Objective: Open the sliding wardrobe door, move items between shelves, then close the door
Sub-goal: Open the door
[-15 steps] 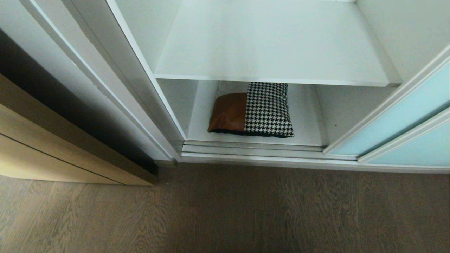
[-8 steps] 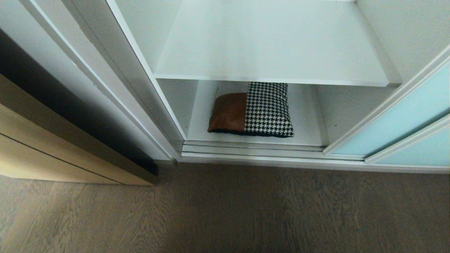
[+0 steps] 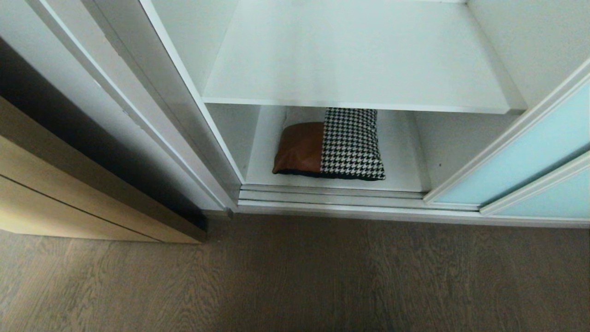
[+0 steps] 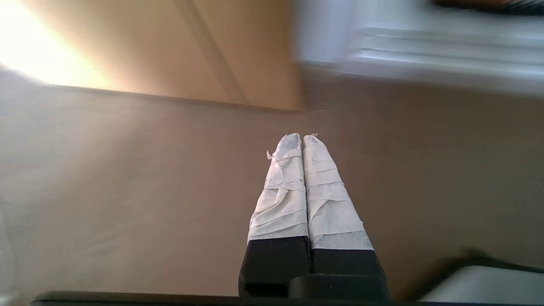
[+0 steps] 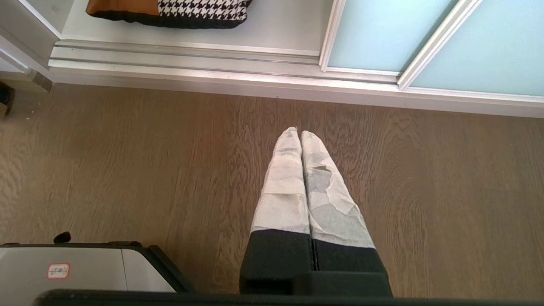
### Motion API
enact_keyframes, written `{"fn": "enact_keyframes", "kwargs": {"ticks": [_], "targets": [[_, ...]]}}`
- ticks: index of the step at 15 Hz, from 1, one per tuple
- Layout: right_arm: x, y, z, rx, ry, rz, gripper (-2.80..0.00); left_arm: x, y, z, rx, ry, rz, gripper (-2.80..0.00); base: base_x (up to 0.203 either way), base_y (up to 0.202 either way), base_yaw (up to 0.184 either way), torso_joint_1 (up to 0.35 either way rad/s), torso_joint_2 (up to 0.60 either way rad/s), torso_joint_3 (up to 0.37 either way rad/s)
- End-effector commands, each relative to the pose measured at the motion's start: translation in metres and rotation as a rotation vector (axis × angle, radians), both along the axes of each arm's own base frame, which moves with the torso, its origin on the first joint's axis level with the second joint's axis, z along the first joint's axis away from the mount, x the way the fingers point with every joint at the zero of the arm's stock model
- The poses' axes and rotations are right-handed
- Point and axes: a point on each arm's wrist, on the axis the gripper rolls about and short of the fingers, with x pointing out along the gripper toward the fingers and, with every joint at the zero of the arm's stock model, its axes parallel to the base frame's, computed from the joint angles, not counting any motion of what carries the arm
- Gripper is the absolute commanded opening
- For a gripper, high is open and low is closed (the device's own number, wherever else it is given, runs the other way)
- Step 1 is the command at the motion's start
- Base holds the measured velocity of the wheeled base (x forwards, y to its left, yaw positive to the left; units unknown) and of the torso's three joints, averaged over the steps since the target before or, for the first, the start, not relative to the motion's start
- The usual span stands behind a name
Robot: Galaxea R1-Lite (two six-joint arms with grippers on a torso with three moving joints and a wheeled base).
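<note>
While the sliding wardrobe door (image 3: 521, 152) stands pushed to the right, a patchwork cushion (image 3: 329, 144) lies on the bottom shelf (image 3: 401, 152) beneath a bare upper shelf (image 3: 355, 60). Both the left claw (image 4: 301, 138) and right claw (image 5: 300, 132) hang clenched and empty-handed over the wooden floor (image 5: 127, 170).
</note>
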Motion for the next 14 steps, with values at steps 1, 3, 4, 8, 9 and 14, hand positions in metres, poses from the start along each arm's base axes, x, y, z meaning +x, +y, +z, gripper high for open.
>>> {"fn": "enact_keyframes", "kwargs": {"ticks": [1,3,4,8,9,14], "targets": [[0.0000,0.0000,0.0000,0.000,0.000,0.000,-2.80,-0.0039,-0.0031,-0.0014,-0.038,-0.041,-0.137,-2.80,0.000,0.000,0.000,0.000,0.00,0.000],[0.0000,0.0000,0.0000,0.000,0.000,0.000,-2.80,-0.0030,-0.0038,-0.0037,-0.018,-0.033,-0.169,-2.80,0.000,0.000,0.000,0.000,0.00,0.000],[0.0000,0.0000,0.0000,0.000,0.000,0.000,-2.80,-0.0029,-0.0038,-0.0034,-0.012,-0.038,-0.170,-2.80,0.000,0.000,0.000,0.000,0.00,0.000],[0.0001,0.0000,-0.0004,0.000,0.002,0.000,-2.80,-0.0006,-0.0035,-0.0092,-0.007,-0.031,-0.154,-2.80,0.000,0.000,0.000,0.000,0.00,0.000],[0.0000,0.0000,0.0000,0.000,0.000,0.000,-2.80,-0.0006,-0.0035,-0.0093,-0.001,-0.029,-0.154,-2.80,0.000,0.000,0.000,0.000,0.00,0.000],[0.0000,0.0000,0.0000,0.000,0.000,0.000,-2.80,-0.0006,-0.0034,-0.0092,-0.019,-0.032,-0.151,-2.80,0.000,0.000,0.000,0.000,0.00,0.000]]}}
